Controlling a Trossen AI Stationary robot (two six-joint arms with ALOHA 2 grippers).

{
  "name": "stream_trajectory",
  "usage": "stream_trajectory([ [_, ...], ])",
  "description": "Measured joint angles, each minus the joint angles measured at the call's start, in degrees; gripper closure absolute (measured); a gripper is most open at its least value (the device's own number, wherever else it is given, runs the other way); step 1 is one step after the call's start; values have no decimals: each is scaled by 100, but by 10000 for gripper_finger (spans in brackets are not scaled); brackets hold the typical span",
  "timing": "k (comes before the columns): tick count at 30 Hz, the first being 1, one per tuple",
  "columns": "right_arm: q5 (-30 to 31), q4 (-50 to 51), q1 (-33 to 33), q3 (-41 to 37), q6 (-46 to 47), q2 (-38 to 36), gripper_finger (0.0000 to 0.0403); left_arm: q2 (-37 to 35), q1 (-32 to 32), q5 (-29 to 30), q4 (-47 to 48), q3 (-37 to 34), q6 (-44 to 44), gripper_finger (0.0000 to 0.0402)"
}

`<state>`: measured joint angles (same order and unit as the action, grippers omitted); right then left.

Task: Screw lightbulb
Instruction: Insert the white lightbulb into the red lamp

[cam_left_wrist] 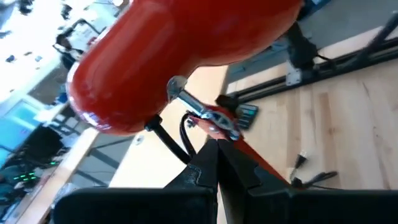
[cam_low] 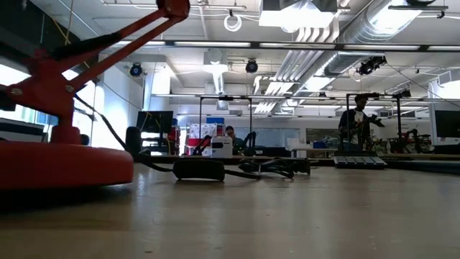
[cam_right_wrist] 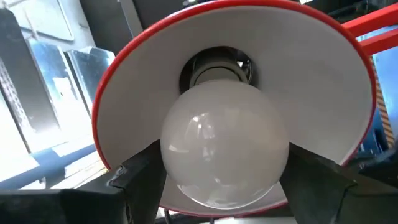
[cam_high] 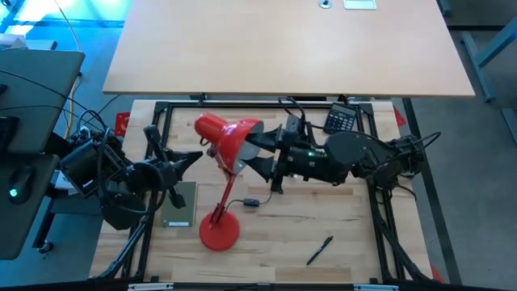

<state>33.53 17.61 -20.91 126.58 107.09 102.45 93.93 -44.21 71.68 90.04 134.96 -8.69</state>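
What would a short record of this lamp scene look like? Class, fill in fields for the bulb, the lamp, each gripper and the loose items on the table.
lightbulb: white lightbulb inside the shade, its base at the socket
lamp: red desk lamp, shade tilted, round base on the wooden table
right gripper: right gripper with a finger on each side of the lightbulb
left gripper: left gripper shut, at the lamp's arm joint behind the shade
loose items: black pen near the front edge; calculator at the far side

Bright overhead ceiling lights (cam_low: 287, 18) — glare on lightbulb (cam_right_wrist: 224, 146); left wrist view motion-blurred — low view foreground soft.
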Motion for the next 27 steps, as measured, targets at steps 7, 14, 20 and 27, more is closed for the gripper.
stream_trajectory([
  [7,37,126,17,18,-671,-5,135,0,1,1399,-3,-184,215,401],
  [14,6,388,58,21,-1314,-85,134,-91,385,1733,-2,-803,-504,401],
  [20,21,913,194,24,-1891,-253,134,-405,794,1825,0,-1850,-1382,401],
  [27,-931,1229,409,22,-2306,-437,134,-850,1054,1838,3,-2443,-2606,402],
])
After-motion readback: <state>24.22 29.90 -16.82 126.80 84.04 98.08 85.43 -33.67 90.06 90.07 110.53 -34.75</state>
